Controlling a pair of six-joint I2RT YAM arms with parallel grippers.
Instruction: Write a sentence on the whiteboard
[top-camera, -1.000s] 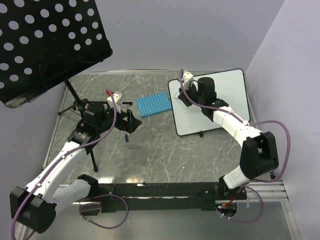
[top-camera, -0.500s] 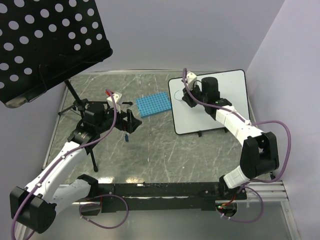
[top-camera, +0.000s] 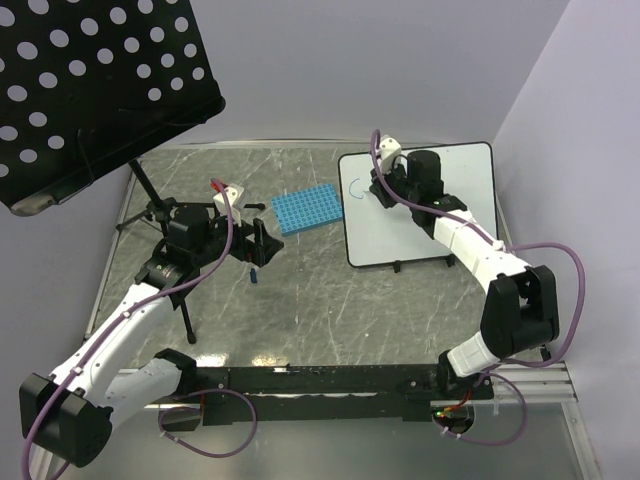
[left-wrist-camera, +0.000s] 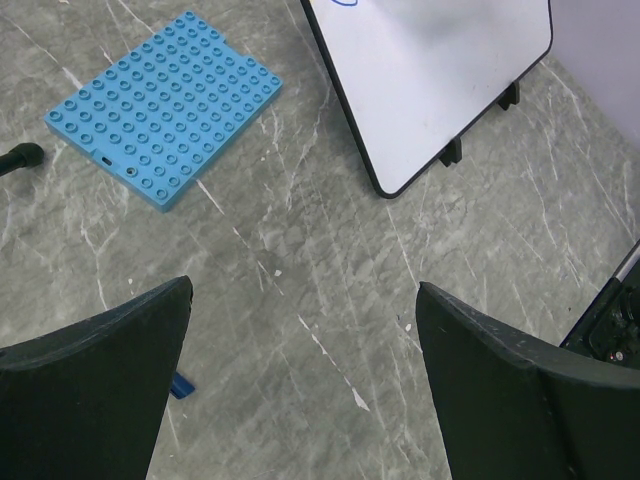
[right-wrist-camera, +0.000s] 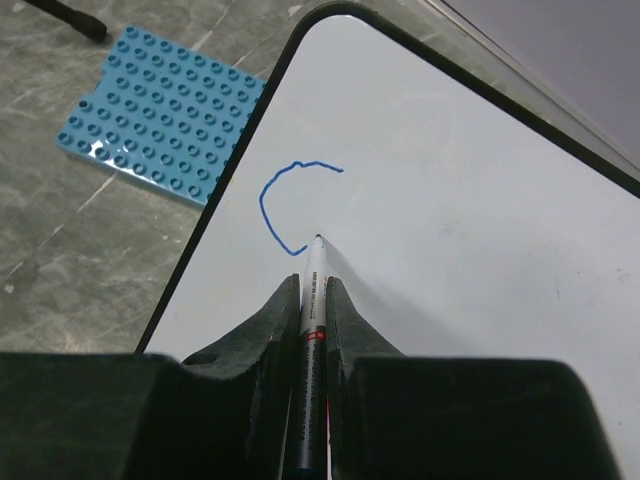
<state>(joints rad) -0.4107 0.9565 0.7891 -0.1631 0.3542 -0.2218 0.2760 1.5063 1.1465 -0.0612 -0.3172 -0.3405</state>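
The whiteboard (top-camera: 385, 240) leans at the back right on small black feet; it also shows in the left wrist view (left-wrist-camera: 440, 80) and fills the right wrist view (right-wrist-camera: 480, 250). Of the sentence, only one blue open curve (right-wrist-camera: 272, 205) stands near the board's upper left corner (top-camera: 353, 188). My right gripper (right-wrist-camera: 313, 283) is shut on a white marker (right-wrist-camera: 317, 262), whose tip touches the board at the curve's lower end. My left gripper (left-wrist-camera: 305, 300) hangs open over bare table, left of the board (top-camera: 262, 245), with nothing between its fingers.
A blue studded plate (top-camera: 308, 209) lies just left of the board (left-wrist-camera: 165, 105). A small blue cap (left-wrist-camera: 180, 387) lies on the table under my left gripper. A black perforated music stand (top-camera: 95, 90) with its tripod occupies the back left.
My right gripper has moved up and rightward along the board with the marker, and a blue curve now shows behind it. The left arm has stayed still.
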